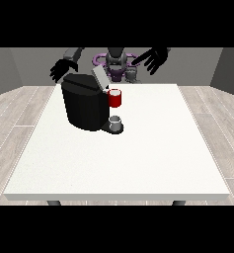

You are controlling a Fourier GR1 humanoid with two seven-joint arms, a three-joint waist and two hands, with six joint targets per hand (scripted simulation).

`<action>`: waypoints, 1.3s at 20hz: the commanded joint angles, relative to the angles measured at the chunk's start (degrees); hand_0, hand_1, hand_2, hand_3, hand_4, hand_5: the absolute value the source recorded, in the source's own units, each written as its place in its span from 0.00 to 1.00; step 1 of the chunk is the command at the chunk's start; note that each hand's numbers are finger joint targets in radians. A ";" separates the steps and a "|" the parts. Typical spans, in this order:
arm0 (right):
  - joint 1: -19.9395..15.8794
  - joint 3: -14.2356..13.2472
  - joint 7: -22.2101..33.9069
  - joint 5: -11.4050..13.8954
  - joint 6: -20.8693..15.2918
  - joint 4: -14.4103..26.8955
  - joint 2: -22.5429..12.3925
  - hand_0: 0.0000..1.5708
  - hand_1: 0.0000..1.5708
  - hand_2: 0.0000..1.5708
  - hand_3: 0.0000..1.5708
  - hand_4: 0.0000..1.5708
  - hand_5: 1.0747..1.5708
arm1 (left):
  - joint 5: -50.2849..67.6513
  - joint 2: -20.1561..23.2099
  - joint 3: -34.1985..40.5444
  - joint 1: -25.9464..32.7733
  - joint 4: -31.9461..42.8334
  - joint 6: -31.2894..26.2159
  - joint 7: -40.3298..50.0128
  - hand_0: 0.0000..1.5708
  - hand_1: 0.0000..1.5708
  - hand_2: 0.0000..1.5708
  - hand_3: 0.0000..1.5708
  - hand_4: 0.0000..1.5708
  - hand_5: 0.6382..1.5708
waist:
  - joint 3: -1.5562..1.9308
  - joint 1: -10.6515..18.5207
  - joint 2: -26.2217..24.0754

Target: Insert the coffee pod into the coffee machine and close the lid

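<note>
The black coffee machine [84,106] stands on the table's left half, its grey lid [98,77] tilted up and open. A red thing at the machine [115,98] sits at its front, under the lid. The small coffee pod sits in the red thing at the machine's front. The hand at the view's left [63,69] hovers behind the machine's top with fingers spread, holding nothing. The hand at the view's right [154,59] is raised above and to the right of the pod, fingers spread, apart from it.
A grey thing [116,123] rests on the machine's low base at its front. The white table [153,148] stretches towards the camera and to the right of the machine. The robot's torso [116,62] is behind the far edge.
</note>
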 commanded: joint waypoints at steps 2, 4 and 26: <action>3.44 -2.37 1.89 -1.20 1.57 -0.47 -3.45 0.00 0.00 0.00 0.00 0.31 1.00 | 7.62 -6.79 4.67 9.10 -0.09 -0.87 -2.18 0.00 0.00 0.00 0.00 0.00 1.00 | -0.02 4.54 -8.39; 5.46 -0.45 -2.71 0.74 2.97 -0.83 -3.49 0.00 0.00 0.00 0.00 0.23 1.00 | 7.77 -7.31 4.42 11.04 -1.51 0.51 -2.99 0.00 0.00 0.00 0.00 0.00 1.00 | 0.02 4.79 -7.94; -9.63 5.22 10.49 2.60 9.47 -7.66 -7.33 0.00 0.00 0.00 0.00 0.14 1.00 | 21.41 -15.86 1.91 27.02 -16.73 -2.85 0.83 0.00 0.00 0.00 0.00 0.06 1.00 | 0.04 14.76 -9.45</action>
